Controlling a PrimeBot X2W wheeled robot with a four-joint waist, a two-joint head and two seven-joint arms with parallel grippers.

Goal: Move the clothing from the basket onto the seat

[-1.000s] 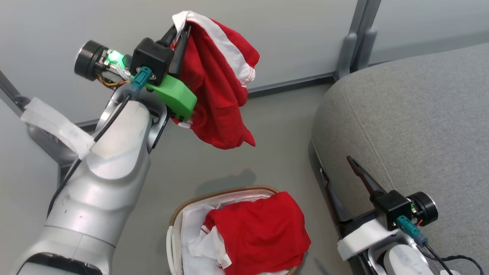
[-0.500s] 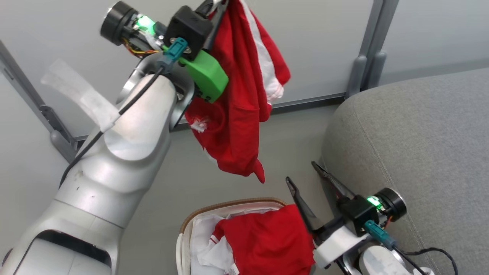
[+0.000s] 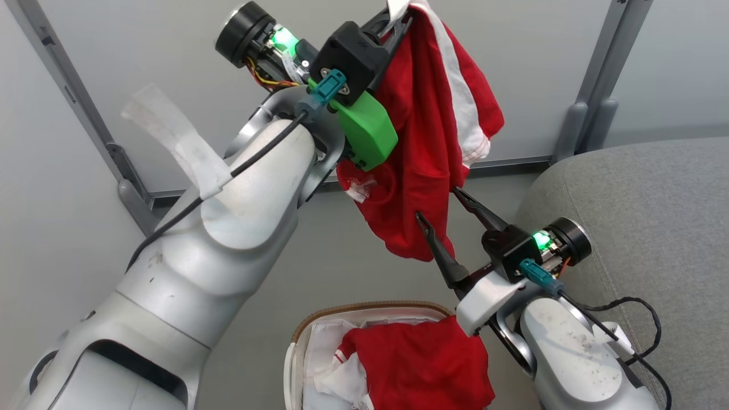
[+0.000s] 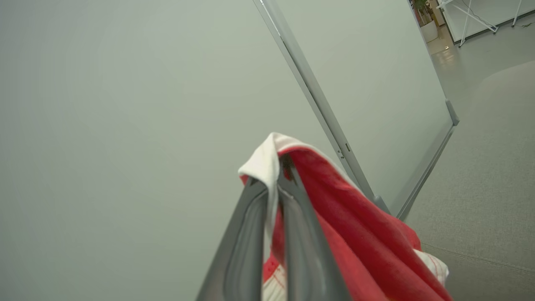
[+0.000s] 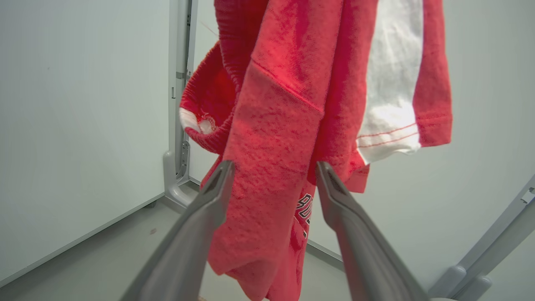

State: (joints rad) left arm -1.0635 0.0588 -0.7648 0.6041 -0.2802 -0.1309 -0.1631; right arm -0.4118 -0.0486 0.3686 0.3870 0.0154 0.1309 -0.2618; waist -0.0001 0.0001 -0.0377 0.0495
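Above basket (image 3: 364, 310) — left claw (image 3: 398, 20) clamps red garment (image 3: 424, 148); right claw (image 3: 437, 203) gapes wide around its folds.

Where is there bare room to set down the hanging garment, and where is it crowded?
The grey seat is bare from its rounded edge rightward, except a black cable low down. Floor between basket and wall is free. Crowded: the basket holds another red garment, and above it the right gripper, jaws open, flanks the hanging garment the left gripper grips.

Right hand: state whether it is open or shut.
Open. The right hand has its fingers wide apart, with the hanging garment showing between them.
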